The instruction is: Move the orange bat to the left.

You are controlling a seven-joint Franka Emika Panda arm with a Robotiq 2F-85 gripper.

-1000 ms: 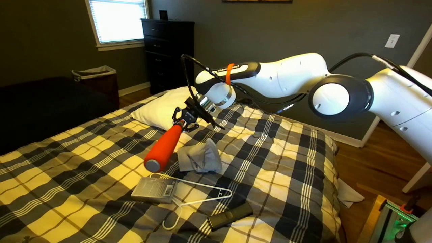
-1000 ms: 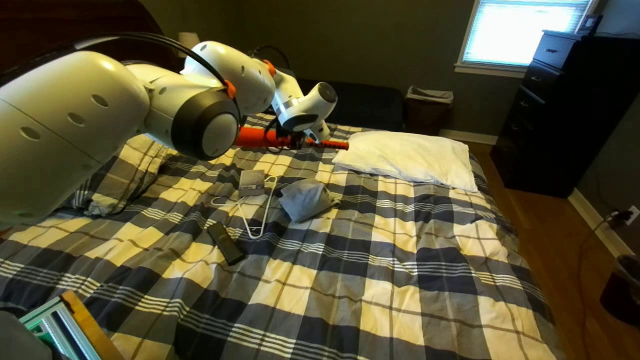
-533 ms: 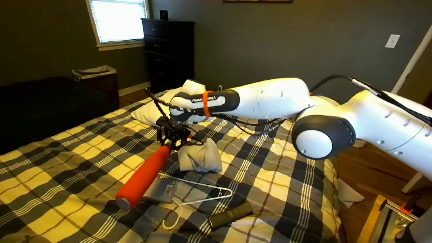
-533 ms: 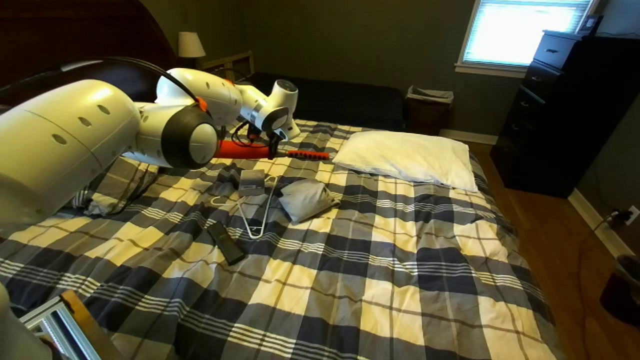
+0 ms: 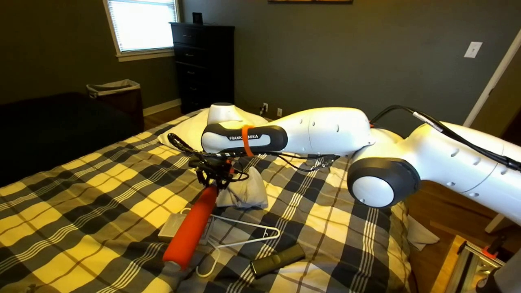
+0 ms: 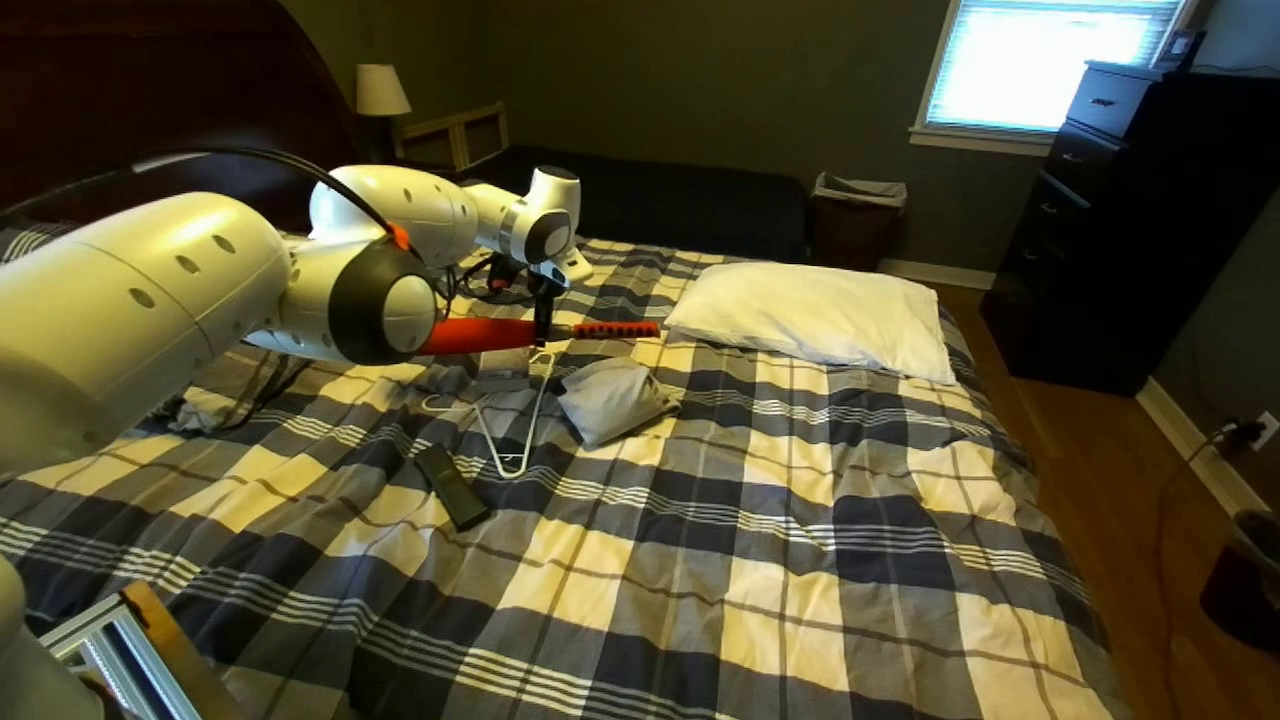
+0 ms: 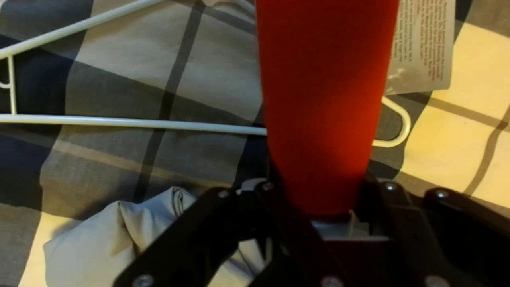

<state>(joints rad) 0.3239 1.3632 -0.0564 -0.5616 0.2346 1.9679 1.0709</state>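
Clamped in the gripper [image 7: 320, 195], the orange bat [image 5: 191, 228] hangs over one end of the white hanger [image 7: 139, 123], hiding part of it; the wrist view crops the barrel [image 7: 326, 59]. The red handle [image 6: 617, 330] shows plainly only in an exterior view.

White hanger [image 7: 183, 124], grey cloth [image 6: 615, 400], pale pillow [image 6: 815, 315] on plaid bedding [image 6: 780, 540].

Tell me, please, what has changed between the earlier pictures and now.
The gripper has come down toward the bed, carrying the orange bat lower in both exterior views; nothing was taken hold of or let go. The white clothes hanger, grey cloth and pillow stayed where they were.
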